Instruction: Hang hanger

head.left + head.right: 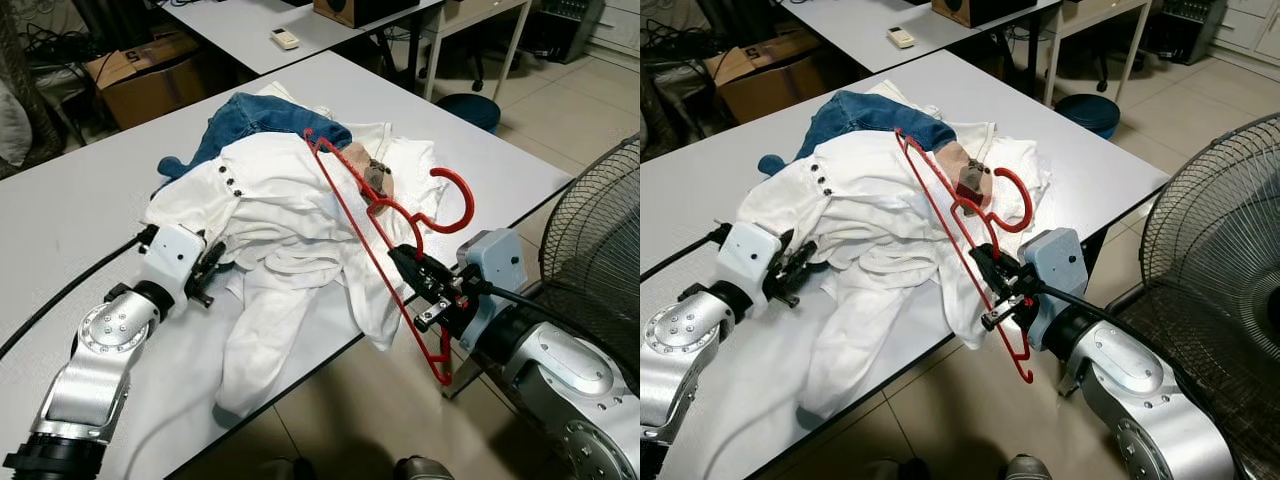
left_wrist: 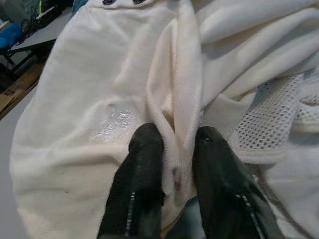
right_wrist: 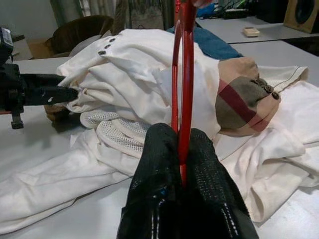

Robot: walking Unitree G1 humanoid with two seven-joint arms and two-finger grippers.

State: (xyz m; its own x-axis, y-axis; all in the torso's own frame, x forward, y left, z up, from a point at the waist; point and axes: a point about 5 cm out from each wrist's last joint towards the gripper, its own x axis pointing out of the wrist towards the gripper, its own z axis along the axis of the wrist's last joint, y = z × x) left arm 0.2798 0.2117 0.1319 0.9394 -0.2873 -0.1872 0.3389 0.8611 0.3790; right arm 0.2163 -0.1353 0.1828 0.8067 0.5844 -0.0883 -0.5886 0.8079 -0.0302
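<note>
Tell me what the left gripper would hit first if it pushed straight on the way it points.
The white shirt. The left gripper already pinches a fold of it between its jaws, so going on would likely just drive deeper into the clothes pile; what lies behind is hidden.

Cardboard box (image 1: 145,72), remote (image 1: 285,39), fan (image 1: 600,250) around table (image 1: 60,210).

I see a red hanger (image 1: 385,240), white shirts (image 1: 280,225), blue jeans (image 1: 255,120), a tan, maroon-striped garment (image 3: 244,94) and a grey table (image 1: 70,200).
</note>
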